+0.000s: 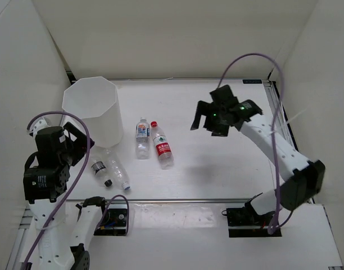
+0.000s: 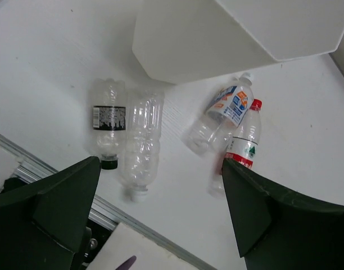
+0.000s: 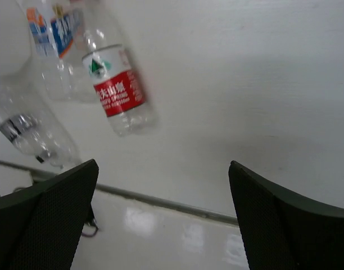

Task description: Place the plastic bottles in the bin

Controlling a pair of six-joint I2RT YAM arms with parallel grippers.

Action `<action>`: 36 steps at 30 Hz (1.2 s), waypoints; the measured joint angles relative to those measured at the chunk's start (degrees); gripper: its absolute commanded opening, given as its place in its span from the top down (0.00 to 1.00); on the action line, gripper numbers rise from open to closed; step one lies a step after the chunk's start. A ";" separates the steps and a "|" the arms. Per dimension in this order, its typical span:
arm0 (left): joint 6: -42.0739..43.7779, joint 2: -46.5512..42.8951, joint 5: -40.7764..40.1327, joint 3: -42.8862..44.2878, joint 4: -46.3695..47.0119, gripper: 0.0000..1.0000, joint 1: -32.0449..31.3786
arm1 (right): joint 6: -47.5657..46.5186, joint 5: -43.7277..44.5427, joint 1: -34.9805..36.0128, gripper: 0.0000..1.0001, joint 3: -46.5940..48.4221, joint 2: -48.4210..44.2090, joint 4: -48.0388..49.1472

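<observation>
Four clear plastic bottles lie on the white table. The red-capped, red-labelled bottle (image 1: 162, 145) (image 2: 244, 140) (image 3: 117, 88) lies beside the white-capped, blue-labelled one (image 1: 141, 136) (image 2: 223, 113). Two other ones lie nearer me: one with a black band and dark cap (image 1: 100, 171) (image 2: 108, 124), one plain (image 1: 118, 172) (image 2: 141, 143). The tall white faceted bin (image 1: 94, 109) (image 2: 228, 34) stands at the back left. My left gripper (image 1: 76, 143) (image 2: 161, 214) is open and empty, raised left of the bottles. My right gripper (image 1: 210, 120) (image 3: 163, 219) is open and empty, raised right of the red bottle.
A metal rail (image 1: 189, 200) runs along the table's near edge. White walls enclose the table on three sides. Purple cables (image 1: 256, 62) loop from both arms.
</observation>
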 measured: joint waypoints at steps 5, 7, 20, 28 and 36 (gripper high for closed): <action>-1.49 0.04 5.79 -3.39 -0.83 0.00 0.00 | -4.87 -9.68 3.52 0.00 6.03 13.79 -0.20; -1.31 0.04 7.56 -5.01 -0.55 0.00 0.00 | -7.26 -12.63 4.11 0.00 9.57 18.99 0.07; -0.20 -0.15 8.59 -9.25 1.62 0.00 -0.02 | -14.88 -21.64 6.10 0.00 21.66 41.68 2.43; 0.72 0.26 6.38 -9.18 1.53 0.00 -0.02 | -15.93 -26.21 8.96 0.25 23.71 49.59 3.28; 1.55 -0.09 5.49 -9.03 0.31 0.00 -0.02 | -16.39 -27.54 7.02 0.48 22.67 48.33 3.17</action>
